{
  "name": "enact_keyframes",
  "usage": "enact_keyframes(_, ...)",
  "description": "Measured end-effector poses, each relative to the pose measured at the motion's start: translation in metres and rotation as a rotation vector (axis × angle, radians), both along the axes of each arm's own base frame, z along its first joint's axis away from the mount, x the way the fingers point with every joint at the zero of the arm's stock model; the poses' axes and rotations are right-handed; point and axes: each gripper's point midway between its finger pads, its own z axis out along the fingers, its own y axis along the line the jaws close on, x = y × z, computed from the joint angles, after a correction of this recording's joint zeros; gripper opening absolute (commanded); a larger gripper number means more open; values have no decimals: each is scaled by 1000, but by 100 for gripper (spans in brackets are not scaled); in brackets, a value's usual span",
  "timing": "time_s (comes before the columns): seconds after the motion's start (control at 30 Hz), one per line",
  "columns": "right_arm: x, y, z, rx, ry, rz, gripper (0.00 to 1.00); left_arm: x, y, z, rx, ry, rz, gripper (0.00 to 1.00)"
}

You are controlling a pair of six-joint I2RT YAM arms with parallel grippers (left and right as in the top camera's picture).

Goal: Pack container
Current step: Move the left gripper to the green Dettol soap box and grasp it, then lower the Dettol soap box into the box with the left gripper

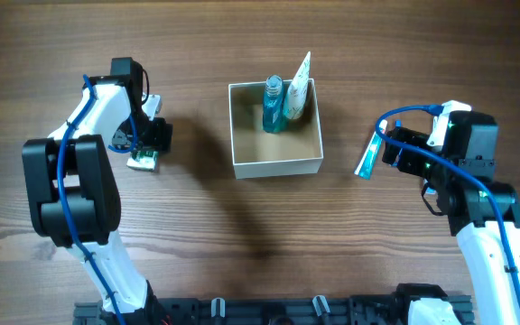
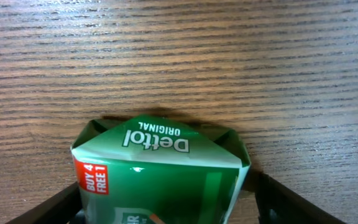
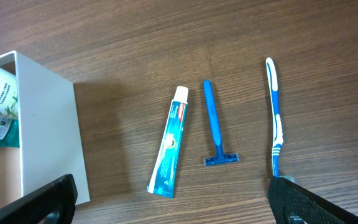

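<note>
The container [image 1: 276, 164], a cream-white open box, stands mid-table and holds a blue bottle [image 1: 273, 106] and a white tube [image 1: 298, 90]; its wall also shows in the right wrist view [image 3: 48, 137]. My left gripper [image 1: 152, 140] is open, with its fingers either side of a green-and-white Dettol carton [image 2: 160, 174] that lies on the table [image 1: 143, 161]; in the left wrist view [image 2: 166, 202] a small gap shows at the right finger. My right gripper [image 1: 388, 149] is open and empty [image 3: 173, 199], above a toothpaste tube [image 3: 169, 149].
A blue razor [image 3: 215, 127] and a blue-and-white toothbrush [image 3: 275, 112] lie right of the toothpaste [image 1: 368, 155] on the wooden table [image 1: 242, 244]. In the overhead view the right arm hides them.
</note>
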Motion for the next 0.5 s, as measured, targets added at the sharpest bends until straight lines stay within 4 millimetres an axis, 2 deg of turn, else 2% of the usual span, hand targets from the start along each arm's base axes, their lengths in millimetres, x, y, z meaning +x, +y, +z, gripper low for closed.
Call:
enact_keyframes(0.03, 0, 0, 0, 0, 0, 0, 100, 0, 0, 0, 0, 0, 3, 46)
enact_keyframes(0.37, 0, 0, 0, 0, 0, 0, 100, -1, -1, 1, -4, 1, -3, 40)
enact_keyframes(0.5, 0, 0, 0, 0, 0, 0, 100, -1, -1, 1, -4, 1, -3, 31)
